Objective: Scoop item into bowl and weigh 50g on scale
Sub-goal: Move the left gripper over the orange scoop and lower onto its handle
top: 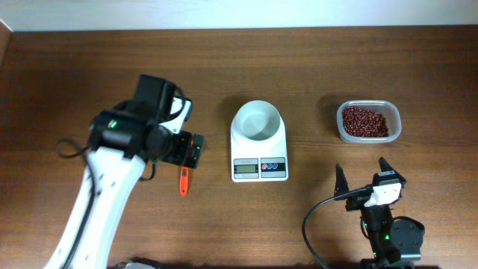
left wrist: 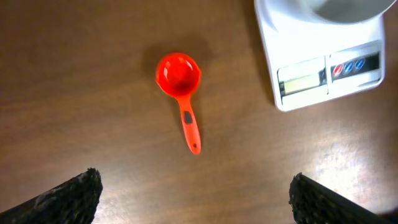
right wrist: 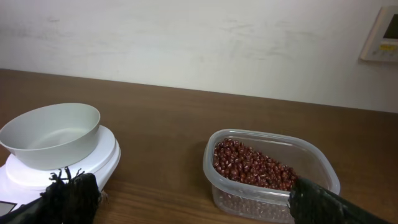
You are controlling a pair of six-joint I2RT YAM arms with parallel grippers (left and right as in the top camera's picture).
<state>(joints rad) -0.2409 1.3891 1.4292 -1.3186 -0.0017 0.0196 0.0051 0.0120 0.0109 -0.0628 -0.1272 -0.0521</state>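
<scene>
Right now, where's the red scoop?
In the overhead view the red scoop lies on the table left of the scale, partly hidden beneath the left gripper; the left wrist view shows it whole.

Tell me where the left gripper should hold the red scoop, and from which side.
Probably the handle, mid-length, coming straight down from above. The red scoop lies flat on the table, cup facing up, so its slim handle would fit across the open left gripper, while the round cup is wider.
</scene>
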